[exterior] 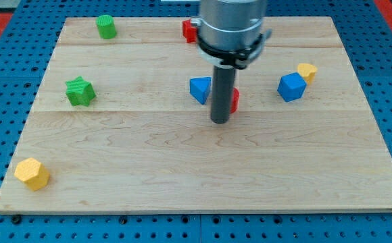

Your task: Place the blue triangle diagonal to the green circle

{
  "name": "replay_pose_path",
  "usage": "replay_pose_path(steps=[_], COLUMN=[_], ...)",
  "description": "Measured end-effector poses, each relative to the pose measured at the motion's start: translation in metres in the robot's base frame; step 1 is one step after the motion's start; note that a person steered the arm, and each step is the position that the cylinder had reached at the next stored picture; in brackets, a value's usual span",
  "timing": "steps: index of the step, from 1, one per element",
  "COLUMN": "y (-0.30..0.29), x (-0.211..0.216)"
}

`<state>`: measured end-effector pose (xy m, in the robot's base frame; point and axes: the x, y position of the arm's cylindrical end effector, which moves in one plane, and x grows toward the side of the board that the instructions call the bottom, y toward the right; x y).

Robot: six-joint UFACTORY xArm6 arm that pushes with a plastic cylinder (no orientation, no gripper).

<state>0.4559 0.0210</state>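
Observation:
The blue triangle (199, 90) lies near the middle of the wooden board, just left of my rod. The green circle (105, 26) stands at the board's top left, far from it. My tip (220, 121) rests on the board just to the right of and below the blue triangle, very close to it. A red block (235, 100) peeks out right behind the rod, mostly hidden.
A green star (80, 91) sits at the left. A yellow block (32, 173) is at the bottom left corner. A blue cube (291, 87) and a yellow block (307, 71) touch at the right. Another red block (189, 30) is at the top, partly behind the arm.

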Motion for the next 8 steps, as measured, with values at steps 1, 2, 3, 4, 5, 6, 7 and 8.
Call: replay_pose_path(steps=[1,2,3,4,5,6,7,8], y=[-0.007,0.028,0.037,0.023,-0.013,-0.083,-0.119,-0.144], x=[-0.034,-0.073,-0.078,-0.075,-0.125,-0.125,-0.118,-0.106])
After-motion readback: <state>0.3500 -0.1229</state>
